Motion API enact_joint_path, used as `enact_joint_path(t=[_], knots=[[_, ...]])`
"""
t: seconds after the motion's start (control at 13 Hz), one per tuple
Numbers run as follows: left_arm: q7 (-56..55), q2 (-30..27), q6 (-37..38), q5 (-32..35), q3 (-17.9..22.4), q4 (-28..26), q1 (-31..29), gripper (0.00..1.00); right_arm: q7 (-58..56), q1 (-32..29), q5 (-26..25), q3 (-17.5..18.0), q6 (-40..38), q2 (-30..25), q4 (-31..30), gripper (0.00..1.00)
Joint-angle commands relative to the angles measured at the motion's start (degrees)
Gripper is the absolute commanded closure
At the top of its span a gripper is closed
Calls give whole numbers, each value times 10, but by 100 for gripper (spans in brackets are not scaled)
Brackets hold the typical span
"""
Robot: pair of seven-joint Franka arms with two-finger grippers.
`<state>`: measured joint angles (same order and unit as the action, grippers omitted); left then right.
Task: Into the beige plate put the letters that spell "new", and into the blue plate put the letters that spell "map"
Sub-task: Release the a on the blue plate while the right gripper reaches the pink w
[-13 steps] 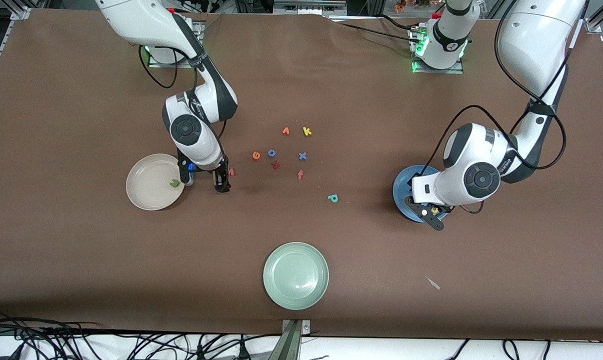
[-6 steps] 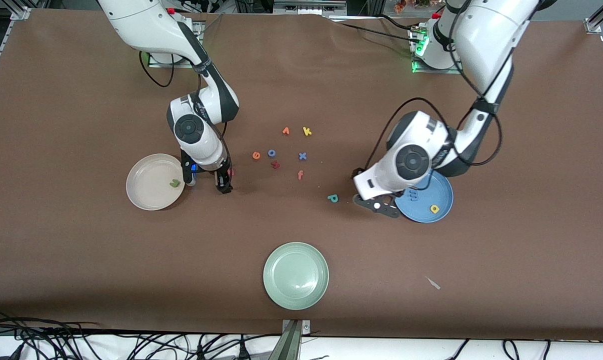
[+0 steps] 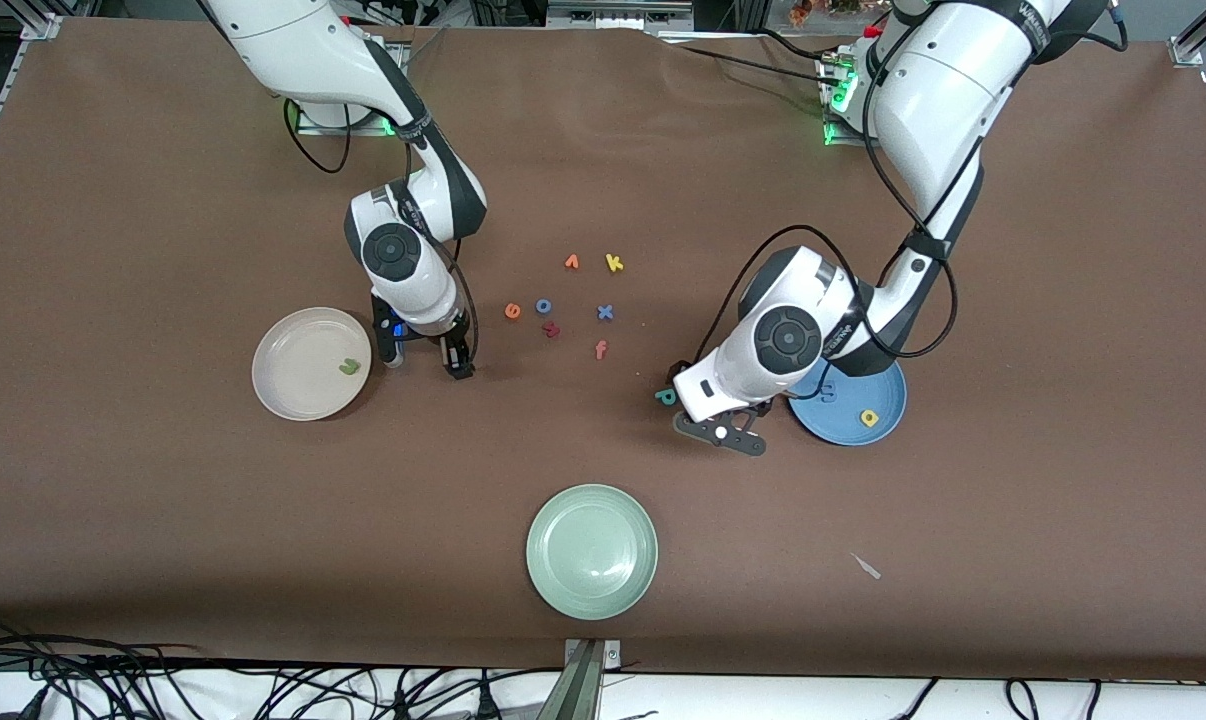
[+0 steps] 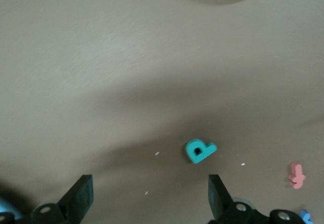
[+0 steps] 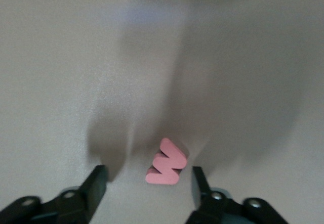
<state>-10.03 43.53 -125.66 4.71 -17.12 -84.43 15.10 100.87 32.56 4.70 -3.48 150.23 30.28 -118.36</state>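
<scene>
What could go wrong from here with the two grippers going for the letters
The right gripper straddles the pink w, which sits skewed between the fingers, so it may twist or pop out. The left gripper is open with the teal p off-centre ahead of it; it could nudge the p instead of gripping it.

The brown table (image 3: pixel 163 520) carries three plates. The green plate (image 3: pixel 592 551) lies nearest the front camera; the beige plate (image 3: pixel 303 365) and blue plate (image 3: pixel 878 392) lie farther. Loose letters (image 3: pixel 573 300) lie farther still.
</scene>
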Motion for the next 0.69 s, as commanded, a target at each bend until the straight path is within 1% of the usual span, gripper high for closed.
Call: enact_joint_path(t=[0.0,0.23,0.46,0.62], knots=[[99,18,-31,30,9,18,36,0,-12,3,-2,-2,11,-7,-13,26],[146,21,-39,105,7,13,53,0,-24,2,-1,-4,9,-7,-14,27],[191,17,-35,99,3,6,60,1,-25,0,-1,-6,8,-7,-12,39],[197,24,-38,104,3,-10,70,1,-26,0,-1,-6,7,-7,-12,55]])
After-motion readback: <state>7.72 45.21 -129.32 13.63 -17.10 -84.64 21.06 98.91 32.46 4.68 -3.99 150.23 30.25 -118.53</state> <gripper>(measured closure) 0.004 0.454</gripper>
